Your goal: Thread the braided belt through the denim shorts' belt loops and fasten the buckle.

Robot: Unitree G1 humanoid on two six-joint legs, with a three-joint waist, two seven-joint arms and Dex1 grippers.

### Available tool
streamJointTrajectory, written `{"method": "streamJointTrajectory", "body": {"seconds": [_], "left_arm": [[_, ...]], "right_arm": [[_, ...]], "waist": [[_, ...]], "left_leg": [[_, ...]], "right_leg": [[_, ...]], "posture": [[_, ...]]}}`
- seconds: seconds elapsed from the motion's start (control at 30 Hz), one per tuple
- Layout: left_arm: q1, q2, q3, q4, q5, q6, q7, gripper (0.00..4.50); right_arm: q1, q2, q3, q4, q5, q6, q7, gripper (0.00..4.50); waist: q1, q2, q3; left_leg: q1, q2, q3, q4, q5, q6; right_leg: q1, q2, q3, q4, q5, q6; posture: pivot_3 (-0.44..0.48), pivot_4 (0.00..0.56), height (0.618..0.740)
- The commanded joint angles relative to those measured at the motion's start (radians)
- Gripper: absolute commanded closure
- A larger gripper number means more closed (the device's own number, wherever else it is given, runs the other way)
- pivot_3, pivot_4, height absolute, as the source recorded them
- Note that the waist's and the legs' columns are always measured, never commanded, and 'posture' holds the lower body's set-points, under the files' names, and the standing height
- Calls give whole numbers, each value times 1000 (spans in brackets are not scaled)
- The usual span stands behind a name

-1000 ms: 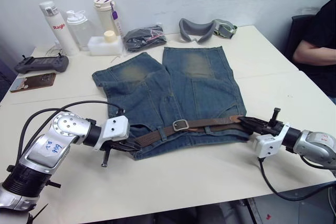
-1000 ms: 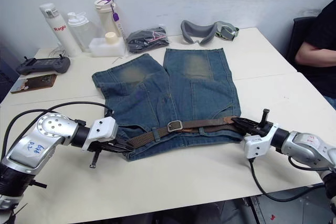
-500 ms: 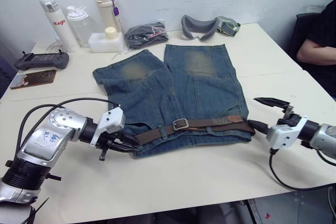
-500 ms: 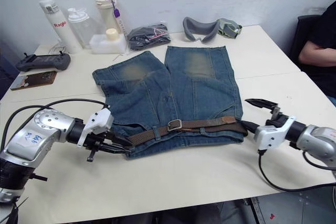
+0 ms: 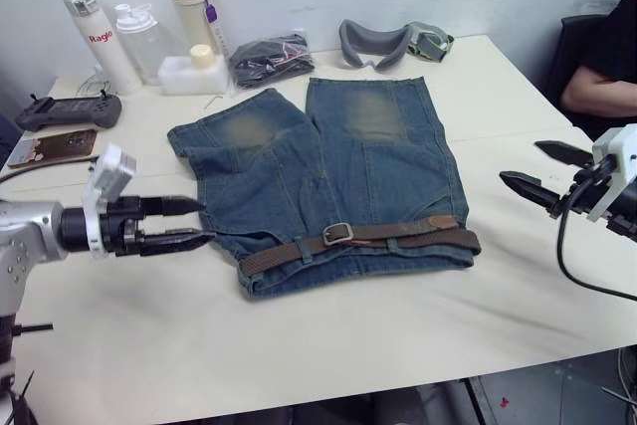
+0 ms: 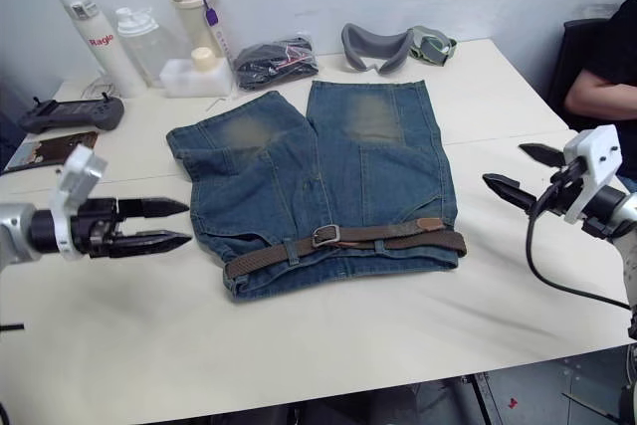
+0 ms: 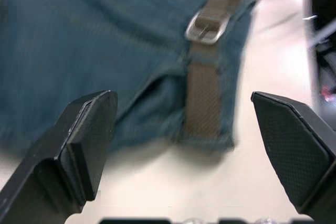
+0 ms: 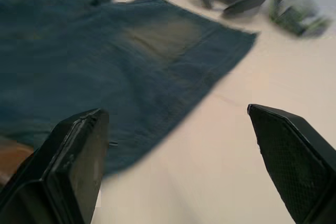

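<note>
The denim shorts [image 5: 328, 161] lie flat in the middle of the table, waistband towards me. The braided belt [image 5: 398, 238] runs along the waistband under the belt loops [image 6: 294, 249]. Its silver buckle [image 5: 338, 234] sits mid-waist with strap on both sides, and the tan tip [image 5: 441, 222] lies near the right end. My left gripper [image 5: 204, 222] hovers open to the left of the shorts, holding nothing. Off to the right, my right gripper [image 5: 520, 162] is open and empty, clear of the belt's end. The left wrist view looks down on the belt [image 7: 203, 103] and buckle [image 7: 206, 27].
At the back left stand bottles [image 5: 88, 39] and a white container [image 5: 189, 72]. A black bundle [image 5: 271, 55] and grey goggles [image 5: 383, 42] lie behind the shorts. A controller [image 5: 65, 108] and a phone [image 5: 50, 146] lie at far left. A person's arm [image 5: 597, 92] rests at right.
Both grippers have opened, let go of the belt's ends and pulled back, the left to the left, the right to the right and upwards. The belt stays on the waistband.
</note>
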Motion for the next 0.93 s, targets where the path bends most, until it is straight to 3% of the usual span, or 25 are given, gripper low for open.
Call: {"method": "streamJointTrajectory", "body": {"seconds": [0.03, 0.3, 0.33, 0.4, 0.43, 0.47, 0.5, 0.53, 0.57, 0.6, 0.67, 0.7, 0.77, 0.93], "left_arm": [[36, -62, 93, -20, 35, -115, 97, 49], [207, -239, 107, -151, 62, -185, 292, 49], [221, -253, 102, -160, 67, -193, 307, 49], [242, -279, 90, -172, 82, -213, 333, 49], [250, -289, 84, -176, 87, -223, 342, 49], [257, -305, 79, -180, 95, -237, 358, 49], [259, -321, 77, -185, 95, -243, 375, 49], [263, -333, 73, -191, 97, -249, 390, 49], [265, -344, 71, -194, 99, -254, 401, 49], [269, -351, 70, -195, 101, -260, 409, 49], [282, -356, 66, -195, 107, -277, 412, 49], [286, -360, 64, -197, 107, -283, 415, 49], [291, -371, 62, -197, 107, -297, 422, 49], [285, -378, 46, -171, 131, -337, 439, 49]], "right_arm": [[12, 16, -38, -100, 14, 114, -19, 0], [123, 147, -54, -238, -103, 101, -119, 0], [136, 159, -57, -251, -110, 100, -123, 0], [154, 179, -68, -266, -115, 108, -135, 0], [161, 186, -71, -270, -126, 103, -137, 0], [170, 201, -82, -276, -124, 110, -149, 0], [180, 206, -85, -282, -134, 106, -152, 0], [188, 214, -91, -288, -140, 106, -158, 0], [194, 222, -99, -296, -143, 105, -163, 0], [199, 231, -106, -305, -145, 102, -169, 0], [205, 248, -120, -318, -147, 100, -184, 0], [208, 254, -125, -320, -155, 98, -193, 0], [214, 266, -132, -326, -167, 91, -204, 0], [233, 296, -145, -354, -180, 98, -233, 0]], "waist": [[6, 1, 0], [22, 3, 5], [13, 3, 7], [-10, 9, 7], [-16, 14, 10], [-18, 22, 12], [-10, 26, 16], [3, 27, 20], [18, 21, 25], [30, 16, 28], [52, 11, 34], [56, 10, 34], [59, 9, 35], [50, 6, 37]], "left_leg": [[0, 0, 0, 0, 0, 0], [-1, -4, 0, -2, 1, 2], [-1, -8, -2, -7, 7, 11], [-13, 10, 36, -7, 16, 23], [-14, 21, 52, -8, 21, 25], [-14, 14, 49, -14, 29, 31], [-11, -3, 34, -21, 38, 31], [-12, -4, 26, -24, 44, 29], [-8, -6, 21, -31, 49, 30], [-1, -11, 22, -40, 54, 30], [2, -19, 23, -51, 62, 32], [2, -19, 21, -52, 63, 34], [2, -19, 19, -54, 64, 33], [2, -17, 22, -69, 77, 29]], "right_leg": [[0, 0, 0, -1, 0, 0], [9, -2, -2, -15, 8, 8], [21, -19, -16, -21, 9, 10], [40, -58, -59, -26, 8, 14], [51, -72, -78, -32, 8, 14], [63, -82, -96, -39, 9, 16], [65, -74, -105, -43, 13, 10], [51, -34, -67, -30, 29, -33], [46, -2, -43, -32, 37, -37], [46, 14, -33, -44, 37, -36], [51, 12, -12, -63, 30, -22], [52, 9, -7, -63, 30, -22], [51, 20, -2, -63, 30, -23], [53, 16, 2, -70, 29, -23]], "posture": [[0, 150, 641], [0, 150, 645], [0, 150, 647], [0, 150, 649], [0, 150, 650], [0, 150, 650], [0, 150, 650], [0, 150, 650], [0, 150, 650], [0, 150, 650], [0, 150, 650], [0, 150, 650], [0, 150, 650], [0, 150, 650]]}}
